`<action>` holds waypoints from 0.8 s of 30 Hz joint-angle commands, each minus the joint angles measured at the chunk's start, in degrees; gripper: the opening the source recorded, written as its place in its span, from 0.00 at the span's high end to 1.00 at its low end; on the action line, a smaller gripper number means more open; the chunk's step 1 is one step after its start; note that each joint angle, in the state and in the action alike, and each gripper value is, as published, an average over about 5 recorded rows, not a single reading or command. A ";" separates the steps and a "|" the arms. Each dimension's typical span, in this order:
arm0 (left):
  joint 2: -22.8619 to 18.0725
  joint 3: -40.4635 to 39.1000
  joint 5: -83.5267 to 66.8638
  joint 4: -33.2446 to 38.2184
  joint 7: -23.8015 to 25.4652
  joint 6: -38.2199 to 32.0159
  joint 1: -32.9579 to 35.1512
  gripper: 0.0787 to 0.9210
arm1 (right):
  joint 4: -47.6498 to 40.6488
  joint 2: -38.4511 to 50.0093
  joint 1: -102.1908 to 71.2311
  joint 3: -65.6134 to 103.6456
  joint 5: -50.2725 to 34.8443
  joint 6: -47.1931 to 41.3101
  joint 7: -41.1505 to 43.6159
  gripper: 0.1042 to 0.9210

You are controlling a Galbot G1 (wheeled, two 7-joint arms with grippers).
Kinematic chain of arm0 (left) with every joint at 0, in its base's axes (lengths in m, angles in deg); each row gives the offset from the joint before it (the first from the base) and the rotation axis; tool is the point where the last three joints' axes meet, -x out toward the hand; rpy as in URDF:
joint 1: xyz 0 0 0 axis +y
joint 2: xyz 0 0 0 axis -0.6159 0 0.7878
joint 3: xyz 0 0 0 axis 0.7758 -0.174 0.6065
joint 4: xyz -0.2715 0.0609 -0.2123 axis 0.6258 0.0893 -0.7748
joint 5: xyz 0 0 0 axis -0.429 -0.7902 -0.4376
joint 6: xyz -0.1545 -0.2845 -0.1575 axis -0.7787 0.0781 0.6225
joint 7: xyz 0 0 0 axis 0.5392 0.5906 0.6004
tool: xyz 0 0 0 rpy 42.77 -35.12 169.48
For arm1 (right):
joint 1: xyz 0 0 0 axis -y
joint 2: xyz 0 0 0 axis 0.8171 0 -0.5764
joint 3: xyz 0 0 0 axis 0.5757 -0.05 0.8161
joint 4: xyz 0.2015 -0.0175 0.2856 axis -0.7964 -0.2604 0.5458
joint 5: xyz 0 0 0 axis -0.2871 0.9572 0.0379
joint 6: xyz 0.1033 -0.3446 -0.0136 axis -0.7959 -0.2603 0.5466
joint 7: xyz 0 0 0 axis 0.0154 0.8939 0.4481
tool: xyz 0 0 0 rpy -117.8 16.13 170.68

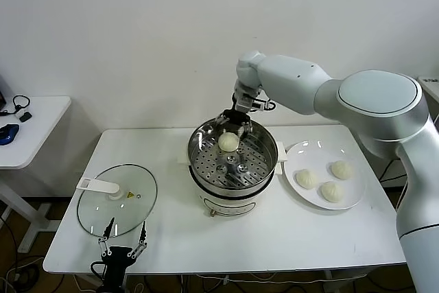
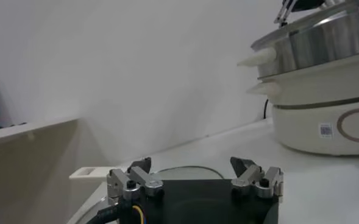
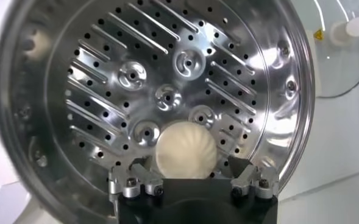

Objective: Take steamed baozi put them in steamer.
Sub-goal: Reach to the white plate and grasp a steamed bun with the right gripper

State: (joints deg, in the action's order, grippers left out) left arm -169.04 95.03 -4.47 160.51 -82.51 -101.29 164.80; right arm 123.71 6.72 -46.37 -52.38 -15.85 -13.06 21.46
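One cream-white pleated baozi (image 1: 228, 142) lies on the perforated tray at the far side of the shiny steel steamer (image 1: 206, 169). My right gripper (image 1: 233, 123) hangs just above it, open. In the right wrist view the baozi (image 3: 185, 152) rests on the tray (image 3: 167, 97) between the spread fingers (image 3: 138, 170), with a gap on each side. Three more baozi (image 1: 331, 182) sit on the white plate (image 1: 312, 152) to the right of the steamer. My left gripper (image 1: 122, 239) is open and empty, low at the table's front left edge.
The round glass lid (image 1: 116, 200) with a white handle lies flat at the front left of the white table, just beyond the left gripper (image 2: 191, 165). The steamer (image 2: 325, 49) also shows in the left wrist view. A side table (image 1: 27, 128) stands at far left.
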 commanded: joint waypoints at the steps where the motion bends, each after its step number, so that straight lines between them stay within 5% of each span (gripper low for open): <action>1: 0.32 0.05 0.04 1.04 0.07 0.11 0.93 0.12 | 8.98 2.36 8.71 -9.03 -13.05 2.82 3.14 0.12; 8: 0.62 0.12 0.16 1.77 0.04 0.08 1.87 0.12 | 19.84 5.60 20.24 -22.23 -26.30 -6.01 5.71 0.12; 24: 0.90 -0.07 0.35 1.96 0.16 0.29 1.92 0.12 | 36.66 19.47 30.57 -35.87 -33.44 -42.39 -3.12 0.12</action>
State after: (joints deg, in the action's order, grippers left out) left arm -168.11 95.13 -4.16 162.65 -82.41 -101.04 166.80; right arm 151.97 20.66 -21.21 -81.55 -44.36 -29.12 21.68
